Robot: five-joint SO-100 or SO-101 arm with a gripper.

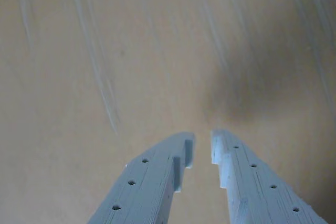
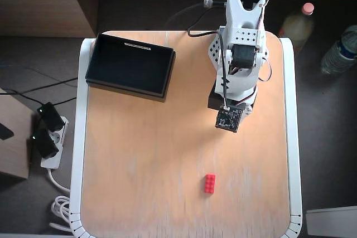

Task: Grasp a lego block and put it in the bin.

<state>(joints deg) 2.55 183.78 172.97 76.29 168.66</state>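
Progress: nothing done yet; small bright red studded plastic lego block lies loose on the pale wooden table, well apart from the arm.
Bin: shallow black rectangular open tray sits empty at the table's upper left in the overhead view.
Claw: white two-finger gripper holds nothing, fingertips nearly together with a narrow gap, over bare wood.
Left: reach, grasp, carry, release.
Count: one block, one bin, one arm.
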